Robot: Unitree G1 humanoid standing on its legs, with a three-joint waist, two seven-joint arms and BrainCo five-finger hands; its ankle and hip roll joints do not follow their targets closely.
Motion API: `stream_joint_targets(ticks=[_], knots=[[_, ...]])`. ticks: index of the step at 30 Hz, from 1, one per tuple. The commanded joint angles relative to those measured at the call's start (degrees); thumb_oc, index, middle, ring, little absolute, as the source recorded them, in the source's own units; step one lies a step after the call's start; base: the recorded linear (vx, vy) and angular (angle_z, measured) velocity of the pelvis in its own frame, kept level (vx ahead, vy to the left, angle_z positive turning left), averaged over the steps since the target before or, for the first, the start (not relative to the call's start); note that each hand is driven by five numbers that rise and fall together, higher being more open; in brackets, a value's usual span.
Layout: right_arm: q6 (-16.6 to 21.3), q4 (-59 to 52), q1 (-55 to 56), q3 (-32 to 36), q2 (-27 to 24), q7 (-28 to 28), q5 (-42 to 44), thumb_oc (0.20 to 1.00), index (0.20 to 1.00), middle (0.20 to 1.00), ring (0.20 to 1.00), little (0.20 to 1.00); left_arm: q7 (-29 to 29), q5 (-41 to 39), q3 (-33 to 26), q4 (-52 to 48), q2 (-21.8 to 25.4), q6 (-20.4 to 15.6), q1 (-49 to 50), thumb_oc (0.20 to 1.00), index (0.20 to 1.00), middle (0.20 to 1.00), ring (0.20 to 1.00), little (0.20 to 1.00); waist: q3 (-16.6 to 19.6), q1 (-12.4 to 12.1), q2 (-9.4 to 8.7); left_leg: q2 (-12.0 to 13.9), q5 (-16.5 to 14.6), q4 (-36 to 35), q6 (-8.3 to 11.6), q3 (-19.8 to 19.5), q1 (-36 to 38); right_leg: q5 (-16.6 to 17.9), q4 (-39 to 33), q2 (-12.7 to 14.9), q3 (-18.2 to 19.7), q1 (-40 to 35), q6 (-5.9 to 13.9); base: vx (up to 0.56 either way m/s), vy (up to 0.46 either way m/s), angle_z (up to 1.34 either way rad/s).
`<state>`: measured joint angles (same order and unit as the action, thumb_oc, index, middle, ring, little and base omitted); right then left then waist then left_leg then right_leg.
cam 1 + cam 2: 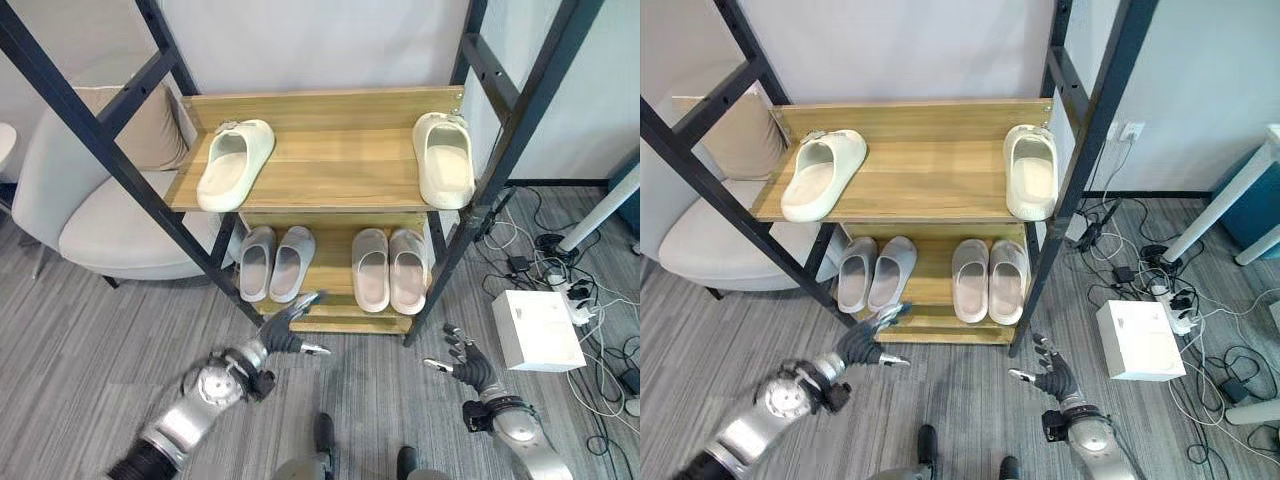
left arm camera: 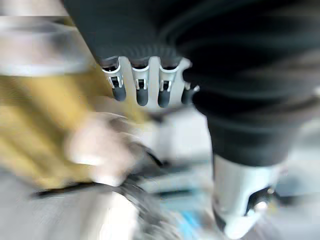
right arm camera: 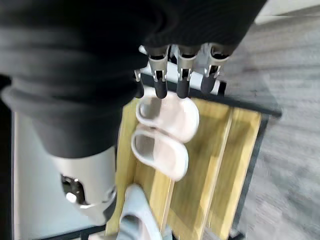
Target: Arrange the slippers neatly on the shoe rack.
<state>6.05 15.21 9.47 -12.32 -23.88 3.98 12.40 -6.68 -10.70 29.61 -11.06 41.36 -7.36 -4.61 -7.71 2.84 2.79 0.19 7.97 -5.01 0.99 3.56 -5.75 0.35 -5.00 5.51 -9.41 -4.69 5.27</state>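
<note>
A wooden shoe rack (image 1: 330, 160) stands between black frame posts. On its top shelf lie two cream slippers, one at the left (image 1: 234, 163) and one at the right (image 1: 444, 158), far apart. The lower shelf (image 1: 325, 260) holds a grey pair (image 1: 275, 263) on the left and a pinkish pair (image 1: 389, 269) on the right, the pinkish pair (image 3: 162, 132) also in the right wrist view. My left hand (image 1: 285, 338) hangs open and empty low in front of the rack. My right hand (image 1: 466, 364) is open and empty at the lower right.
A beige armchair (image 1: 110, 215) with a cushion stands left of the rack. A white box (image 1: 536, 329) and a power strip with cables (image 1: 575, 300) lie on the grey floor at the right. A white table leg (image 1: 600, 218) slants at the far right.
</note>
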Motion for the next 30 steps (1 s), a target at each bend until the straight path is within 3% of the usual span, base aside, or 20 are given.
stream_joint_targets(ticks=[1,4,5,8,10,11,12,13,14,19,21,25,29,30], knots=[[2.06,-2.26,-2.4,-0.77,0.59,-2.26,0.14,1.0,1.0,1.0,1.0,1.0,-4.79,-11.53,-0.43,-2.13,-4.57,-4.18,-7.29,1.0,1.0,1.0,1.0,1.0,0.52,0.59,-1.34,3.81,-8.45,0.01,3.43,-1.77,5.3,0.44,0.42,5.15,-2.36,1.8,5.16,0.03,-0.019,-0.06],[2.02,-2.19,-2.54,-1.31,2.13,-2.36,-0.4,1.0,1.0,1.0,1.0,1.0,-2.44,-16.7,-3.19,-5.06,-7.97,-5.26,-10.84,1.0,1.0,1.0,1.0,1.0,0.93,0.62,-1.59,3.85,-8.58,0.01,3.46,-1.64,5.62,0.44,0.14,5.08,-2.27,1.49,5.18,0.02,-0.023,-0.02],[2.03,-2.08,-2.75,-1.69,3.06,-1.94,-0.57,1.0,1.0,1.0,1.0,1.0,0.81,-17.31,-5.07,-4.34,-11.52,-6.22,-12.92,1.0,1.0,1.0,1.0,1.0,1.13,0.52,-1.82,3.92,-8.59,0.01,3.45,-1.59,5.79,0.33,0.02,5.03,-2.16,1.34,5.03,0.03,-0.039,-0.01],[2.16,-1.75,-2.66,-1.9,3.85,-1.57,-0.73,1.0,1.0,1.0,1.0,1.0,4.61,-14.13,-7.02,-3.59,-13.59,-7.35,-15.29,1.0,1.0,1.0,1.0,1.0,1.21,0.38,-2.06,3.99,-8.6,0.01,3.47,-1.65,6.04,0.13,0.0,4.91,-2.06,0.97,4.9,0.01,-0.01,0.0],[2.29,-1.21,-2.6,-2.21,4.65,-1.16,-0.83,1.0,1.0,1.0,1.0,1.0,8.77,-9.85,-9.16,-3.05,-14.48,-8.42,-17.24,1.0,1.0,1.0,1.0,1.0,1.32,0.27,-2.14,4.06,-8.58,0.01,3.6,-1.68,6.22,0.0,0.0,4.85,-2.1,0.68,4.83,0.02,-0.04,0.0],[2.71,-0.81,-2.57,-2.64,5.15,-0.62,-0.73,1.0,1.0,1.0,1.0,1.0,13.56,-3.87,-11.41,-1.86,-14.16,-9.11,-19.38,1.0,1.0,1.0,1.0,1.0,1.37,0.18,-2.13,4.14,-8.48,0.01,3.75,-1.73,6.25,-0.12,0.0,4.78,-2.11,0.55,4.8,0.02,-0.031,0.03],[2.74,-0.75,-2.65,-2.64,5.18,-0.6,-0.73,1.0,1.0,1.0,1.0,1.0,13.71,-3.73,-11.34,-1.79,-14.18,-9.13,-19.48,1.0,1.0,1.0,1.0,1.0,1.29,0.21,-2.14,4.15,-8.48,0.01,3.76,-1.76,6.28,-0.14,0.0,4.77,-2.15,0.5,4.79,0.03,-0.039,0.03],[3.55,-0.39,-2.57,-3.24,5.21,0.29,-0.88,1.0,1.0,1.0,1.0,1.0,22.34,9.86,-14.23,1.76,-11.91,-8.28,-22.5,1.0,1.0,1.0,1.0,1.0,1.34,0.28,-2.0,4.31,-8.43,0.01,3.9,-1.66,6.36,-0.17,0.0,4.7,-2.17,0.54,4.83,0.03,-0.029,0.03],[4.3,-0.36,-2.77,-3.39,4.75,0.88,-0.92,1.0,1.0,1.0,1.0,1.0,26.52,18.79,-15.22,4.58,-9.21,-6.81,-24.55,1.0,1.0,1.0,1.0,1.0,1.23,0.58,-1.81,4.4,-8.5,0.01,3.99,-1.41,6.49,-0.12,0.0,4.68,-2.0,0.64,4.95,0.04,-0.025,0.0],[5.25,-0.44,-2.76,-3.56,3.21,1.36,-0.53,1.0,1.0,1.0,1.0,1.0,32.82,32.49,-16.33,10.71,-1.01,-3.35,-28.07,1.0,1.0,1.0,1.0,1.0,0.82,1.39,-1.32,4.64,-8.73,0.01,4.13,-0.53,6.89,0.23,0.0,4.61,-1.24,1.15,5.28,0.01,-0.002,-0.04],[5.63,-0.49,-2.3,-3.54,2.42,1.19,-0.65,1.0,1.0,1.0,1.0,1.0,34.94,41.42,-16.41,13.68,4.47,0.23,-29.27,1.0,1.0,1.0,1.0,1.0,0.72,1.77,-1.12,4.76,-9.02,0.01,4.2,0.07,7.12,0.39,0.0,4.65,-0.77,1.49,5.54,0.03,0.02,-0.02],[6.0,-0.74,-1.69,-3.37,1.21,0.76,-0.11,1.0,1.0,1.0,1.0,1.0,36.07,49.67,-15.49,20.51,10.1,4.99,-32.31,1.0,1.0,1.0,1.0,1.0,0.45,2.51,-1.06,4.74,-9.39,0.01,4.22,0.78,7.31,0.66,0.0,4.86,-0.03,1.96,5.81,0.03,0.023,-0.22],[6.02,-1.32,-1.58,-3.46,0.88,0.48,-0.06,1.0,1.0,1.0,1.0,1.0,36.78,51.49,-15.38,24.91,11.89,7.35,-34.03,1.0,1.0,1.0,1.0,1.0,0.23,2.83,-1.21,4.64,-9.51,0.01,4.14,0.96,7.18,0.8,0.0,4.91,0.35,2.4,5.92,0.02,0.016,-0.02],[5.83,-1.87,-1.68,-3.81,0.61,0.42,-0.5,1.0,1.0,1.0,1.0,1.0,37.4,53.33,-14.78,29.82,13.28,10.59,-37.74,1.0,1.0,1.0,1.0,1.0,-0.16,3.45,-1.3,4.5,-9.62,0.01,3.97,1.28,6.69,0.99,0.0,4.99,0.89,3.25,6.06,0.03,0.044,-0.08]])
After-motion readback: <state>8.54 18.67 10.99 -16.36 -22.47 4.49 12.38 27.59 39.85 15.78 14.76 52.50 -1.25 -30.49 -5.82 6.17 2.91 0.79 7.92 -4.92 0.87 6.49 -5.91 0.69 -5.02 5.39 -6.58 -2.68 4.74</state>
